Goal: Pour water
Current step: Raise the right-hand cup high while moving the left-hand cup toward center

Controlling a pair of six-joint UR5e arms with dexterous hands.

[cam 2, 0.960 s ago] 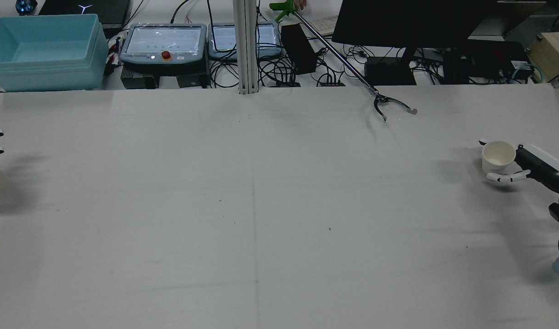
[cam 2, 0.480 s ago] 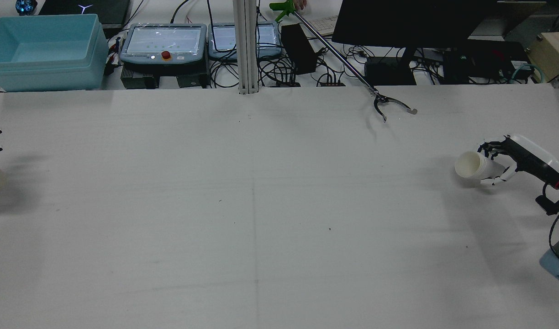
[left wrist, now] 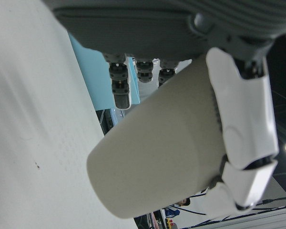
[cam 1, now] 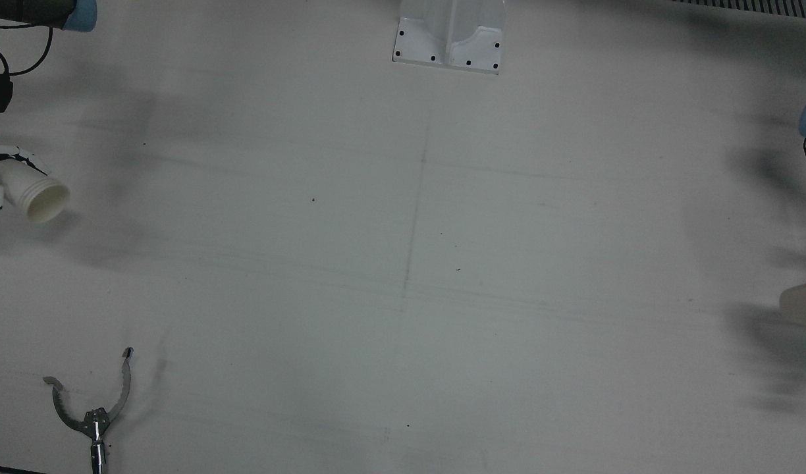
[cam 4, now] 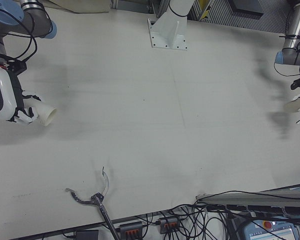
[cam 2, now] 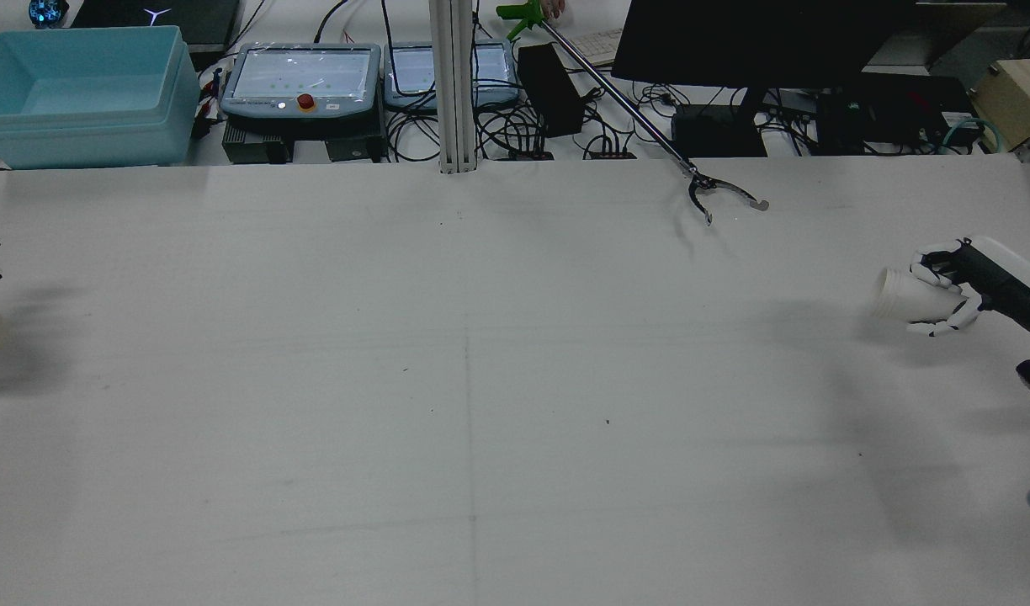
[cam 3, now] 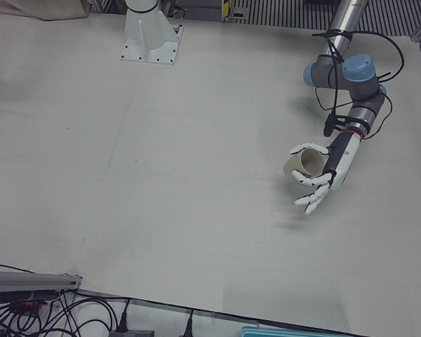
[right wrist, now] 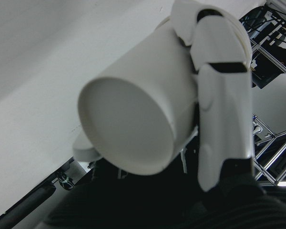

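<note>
At the far right edge of the table, seen from the rear, your right hand (cam 2: pixel 953 290) is wrapped around a white cup (cam 2: pixel 898 295), lifted off the table and tipped almost on its side with the mouth pointing inward. At the opposite edge, your left hand (cam 3: pixel 321 179) grips the second cup (cam 3: pixel 305 163), which also lies tilted, mouth facing up and away from the table's middle; some of that hand's fingers (cam 3: pixel 310 203) splay free below it.

The main risk is that the two cups are well apart, with the whole bare table (cam 2: pixel 481 379) between them. With the right cup this steeply tipped, anything inside would spill onto the tabletop, not into the other cup. Whether either cup holds water, you cannot tell from these views. I'd judge you should level it before bringing the hands together.

The receiving cup is also tilted, so a pour would likely run straight out again. Its partly loose grip could let it rotate or slip.

A grabber tool (cam 1: pixel 93 405) rests near the operators' edge, clear of both hands.
</note>
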